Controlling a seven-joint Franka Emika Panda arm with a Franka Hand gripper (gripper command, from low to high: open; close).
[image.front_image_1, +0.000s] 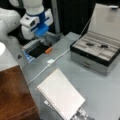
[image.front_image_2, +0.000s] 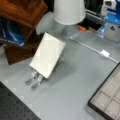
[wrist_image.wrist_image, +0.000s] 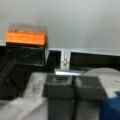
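My end effector (image.front_image_1: 46, 41) is down over the dark gap in the metal frame beyond the worktop's edge, and in the wrist view its 2 fingers (wrist_image.wrist_image: 58, 86) sit pressed together, clenched on nothing I can see. The orange block (image.front_image_1: 48, 50) sits on the gap's edge just beside them, apart from my fingers.

What worries me: that block looks perched on the rim, so any sideways nudge could knock it into the gap or onto the worktop. The white cable (image.front_image_1: 50, 61) runs close by too, easy to snag. The notebook (image.front_image_1: 61, 93) and grey case (image.front_image_1: 96, 52) are well apart, no trouble there.
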